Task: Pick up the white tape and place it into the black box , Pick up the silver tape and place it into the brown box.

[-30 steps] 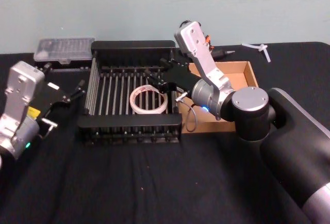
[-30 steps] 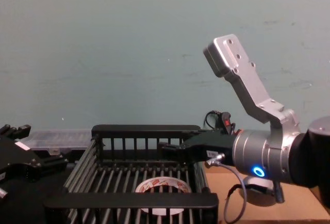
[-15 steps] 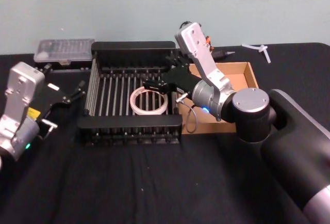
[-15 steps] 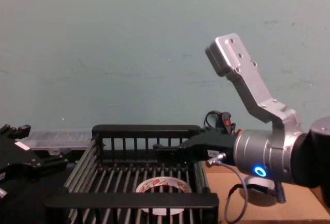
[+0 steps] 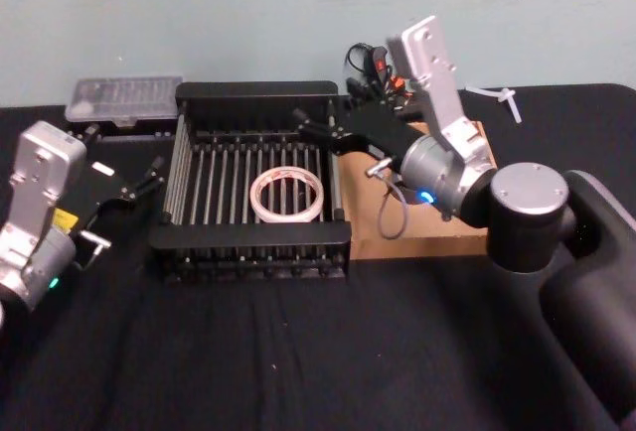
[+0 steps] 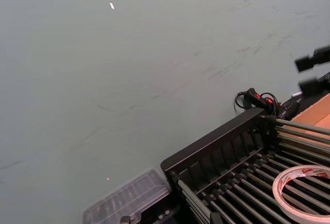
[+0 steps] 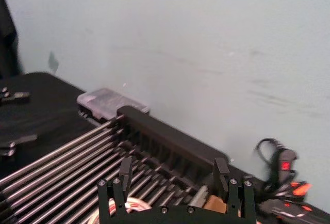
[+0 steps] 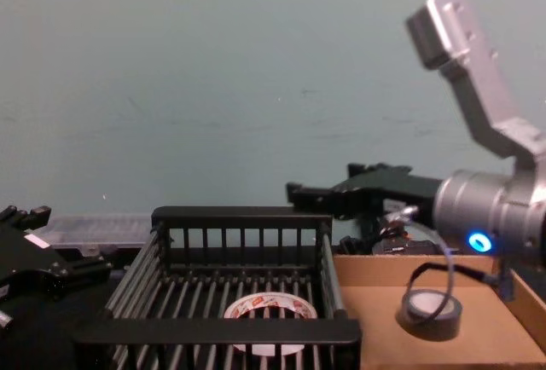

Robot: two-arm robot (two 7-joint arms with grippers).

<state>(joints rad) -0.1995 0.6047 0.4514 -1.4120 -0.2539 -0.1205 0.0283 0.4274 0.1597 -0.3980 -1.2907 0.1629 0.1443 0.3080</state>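
The white tape [image 5: 287, 196] lies flat on the bars of the black box [image 5: 253, 88], near its front right; it shows again in the chest view [image 8: 271, 309] and left wrist view [image 6: 301, 190]. The silver tape [image 8: 431, 306] lies on the floor of the brown box [image 8: 375, 302], which stands right of the crate. My right gripper [image 5: 310, 127] hangs open and empty above the crate's back right corner, higher than the rim [image 8: 294, 193]; its two fingers [image 7: 125, 170] stand apart. My left gripper [image 5: 147, 175] rests open left of the crate.
A clear plastic case [image 5: 124, 93] lies behind the crate's left corner. A black cable with a red plug [image 5: 383, 64] sits behind the brown box [image 5: 360, 217], and a small white piece [image 5: 507, 93] lies at the back right. Black cloth covers the table.
My right arm has risen and swung back and right, off the white tape toward the crate's back right corner. The silver tape in the brown box now shows. The left arm stayed still.
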